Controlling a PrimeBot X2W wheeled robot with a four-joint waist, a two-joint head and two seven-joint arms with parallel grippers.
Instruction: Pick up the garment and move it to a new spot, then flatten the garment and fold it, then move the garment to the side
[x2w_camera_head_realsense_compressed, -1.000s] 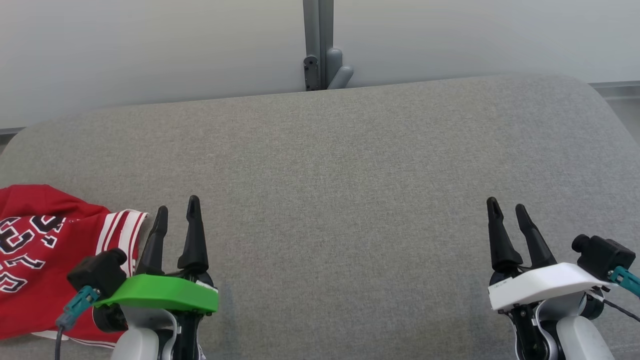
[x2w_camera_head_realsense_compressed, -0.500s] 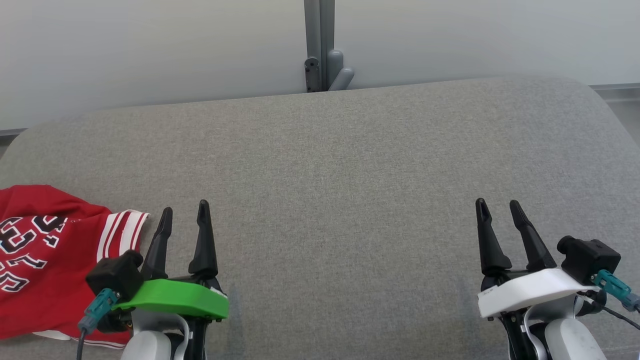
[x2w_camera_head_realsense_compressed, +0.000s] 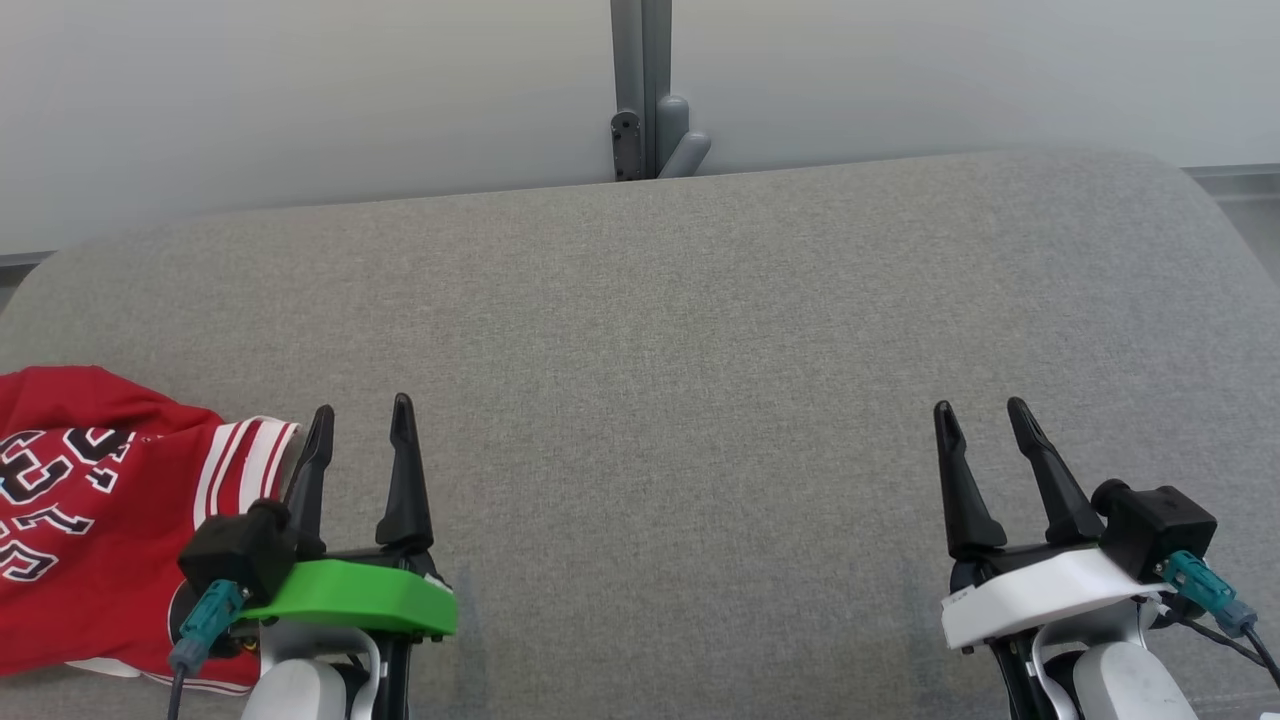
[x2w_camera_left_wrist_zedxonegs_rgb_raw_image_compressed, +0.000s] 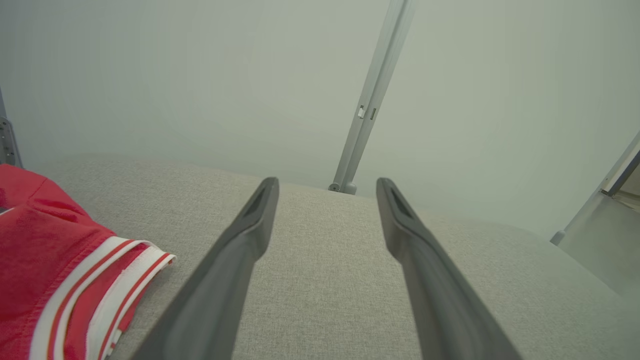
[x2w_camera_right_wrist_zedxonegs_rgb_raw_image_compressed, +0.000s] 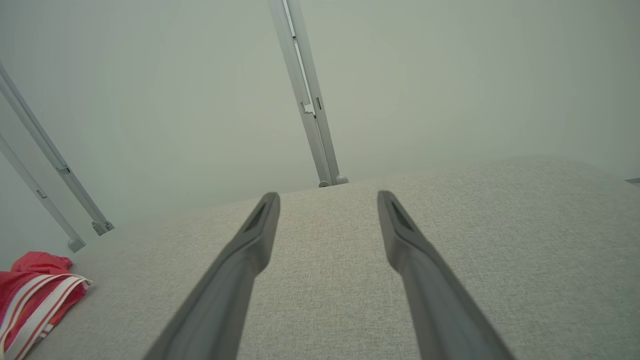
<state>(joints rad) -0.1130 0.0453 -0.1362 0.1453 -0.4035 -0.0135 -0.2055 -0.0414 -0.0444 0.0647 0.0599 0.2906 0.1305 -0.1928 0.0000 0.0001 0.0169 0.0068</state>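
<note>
A red garment (x2w_camera_head_realsense_compressed: 90, 500) with black-and-white lettering and a white-striped hem lies folded at the left edge of the grey cushioned surface (x2w_camera_head_realsense_compressed: 660, 330). Its striped hem (x2w_camera_left_wrist_zedxonegs_rgb_raw_image_compressed: 95, 295) shows at the lower left of the left wrist view, and the garment (x2w_camera_right_wrist_zedxonegs_rgb_raw_image_compressed: 35, 287) sits at the far lower left of the right wrist view. My left gripper (x2w_camera_head_realsense_compressed: 362, 415) hovers open just right of the hem, holding nothing. Far to the right, my right gripper (x2w_camera_head_realsense_compressed: 978, 408) is open and empty over bare fabric.
A pale wall runs behind the surface, with a grey metal post and bracket (x2w_camera_head_realsense_compressed: 645, 120) at its middle. The surface's rounded corners fall away at the back left and back right (x2w_camera_head_realsense_compressed: 1190, 190). More metal rails (x2w_camera_right_wrist_zedxonegs_rgb_raw_image_compressed: 55, 165) stand at the left in the right wrist view.
The right gripper has drifted a little leftward; the left one has held its place. The garment has stayed put.
</note>
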